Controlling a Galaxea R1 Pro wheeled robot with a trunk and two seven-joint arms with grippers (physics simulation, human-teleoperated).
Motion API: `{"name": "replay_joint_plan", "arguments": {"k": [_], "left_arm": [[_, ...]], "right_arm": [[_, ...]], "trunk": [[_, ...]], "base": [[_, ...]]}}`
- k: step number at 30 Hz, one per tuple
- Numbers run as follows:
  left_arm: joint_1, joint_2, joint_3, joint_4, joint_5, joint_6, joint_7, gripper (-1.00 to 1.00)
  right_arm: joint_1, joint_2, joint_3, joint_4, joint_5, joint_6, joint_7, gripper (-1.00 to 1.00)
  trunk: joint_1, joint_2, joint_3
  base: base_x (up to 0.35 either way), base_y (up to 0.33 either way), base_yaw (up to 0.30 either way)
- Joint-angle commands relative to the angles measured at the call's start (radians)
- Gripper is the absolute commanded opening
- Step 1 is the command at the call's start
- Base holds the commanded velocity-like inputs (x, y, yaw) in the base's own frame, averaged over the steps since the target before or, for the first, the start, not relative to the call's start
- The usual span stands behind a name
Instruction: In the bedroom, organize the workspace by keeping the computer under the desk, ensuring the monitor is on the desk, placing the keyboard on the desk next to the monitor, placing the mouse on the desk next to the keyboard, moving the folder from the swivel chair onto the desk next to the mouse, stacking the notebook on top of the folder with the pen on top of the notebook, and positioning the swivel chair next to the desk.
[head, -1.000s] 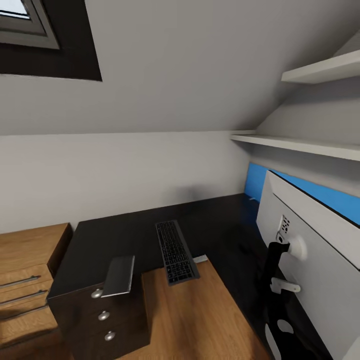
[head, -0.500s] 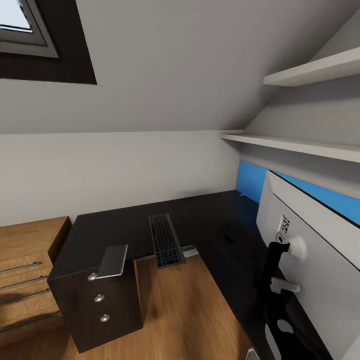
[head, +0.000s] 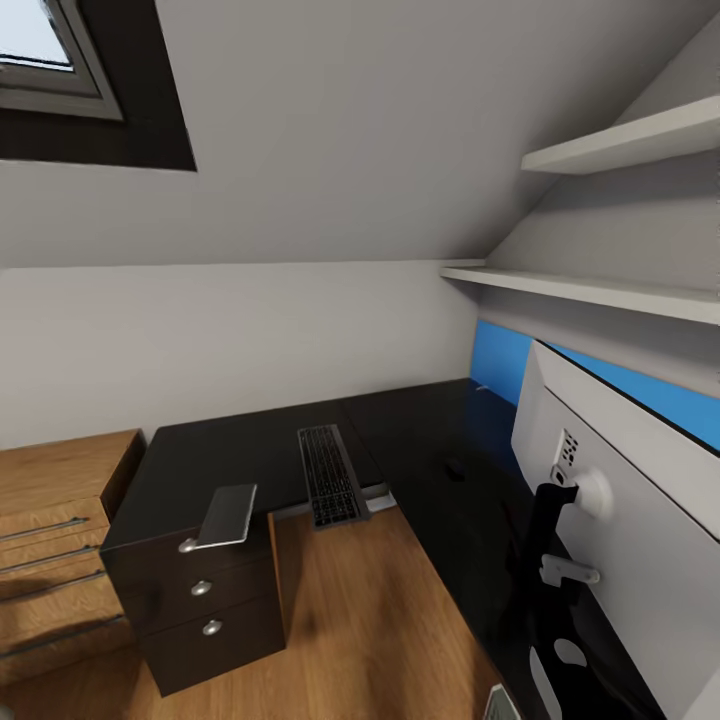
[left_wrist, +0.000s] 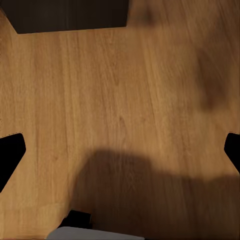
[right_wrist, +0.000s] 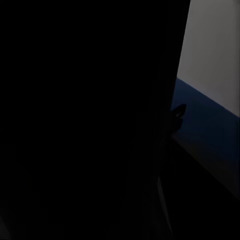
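the monitor (head: 640, 560) is nearest, its pale back to the camera, held up by my right arm, not yet set on the worktop (head: 430, 450) as the task asks. beyond it the small mouse (head: 455, 467) lies on the black top, well apart from the keyboard (head: 328, 474), which overhangs the inner edge, so both likely want shifting closer. left jaws (left_wrist: 120, 150) spread wide over bare floor; the right jaws' state i cannot tell.
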Motion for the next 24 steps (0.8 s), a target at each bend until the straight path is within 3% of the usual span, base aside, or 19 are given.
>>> {"name": "replay_joint_plan", "arguments": {"k": [1, 13, 24], "left_arm": [[0.0, -0.001, 0.002, -0.001, 0.002, -0.001, 0.0, 1.0], [0.0, -0.001, 0.003, -0.001, 0.002, -0.001, 0.0, 1.0], [0.0, -0.001, 0.003, -0.001, 0.003, -0.002, 0.0, 1.0]], "right_arm": [[-0.002, 0.001, -0.005, -0.001, 0.012, -0.003, -0.004, -1.0], [-0.002, 0.0, -0.004, -0.001, 0.012, -0.003, -0.002, -1.0], [-0.002, 0.0, -0.004, -0.001, 0.013, -0.003, -0.002, -1.0]], "trunk": [[0.0, -0.001, -0.001], [0.0, -0.001, -0.001], [0.0, -0.001, -0.001]], "base": [[-0.196, 0.0, 0.0], [-0.123, -0.06, 0.0], [-0.015, -0.021, 0.0]]}}
